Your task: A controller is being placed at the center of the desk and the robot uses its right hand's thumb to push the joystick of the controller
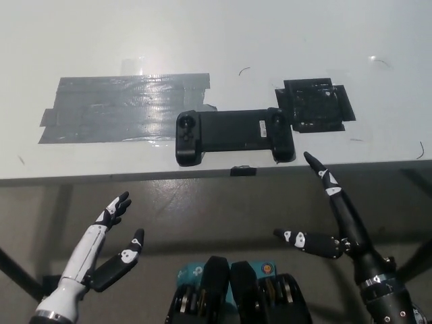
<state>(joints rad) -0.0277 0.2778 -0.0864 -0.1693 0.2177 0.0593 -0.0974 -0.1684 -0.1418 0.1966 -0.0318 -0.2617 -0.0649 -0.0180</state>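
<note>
A long black controller (235,135) lies flat near the front edge of the white desk (216,40), with one joystick (187,123) at its left end and another (275,119) at its right end. My black right hand (334,219) hangs open below the desk's front edge, to the right of and below the controller, its fingertip reaching up close to the edge and its thumb spread out to the left. It touches nothing. My white left hand (108,246) rests open at the lower left, well below the desk.
A wide patch of grey tape (121,108) covers the desk left of the controller. A black taped square (315,104) sits just right of it. A small black tab (241,171) sticks out at the desk's front edge.
</note>
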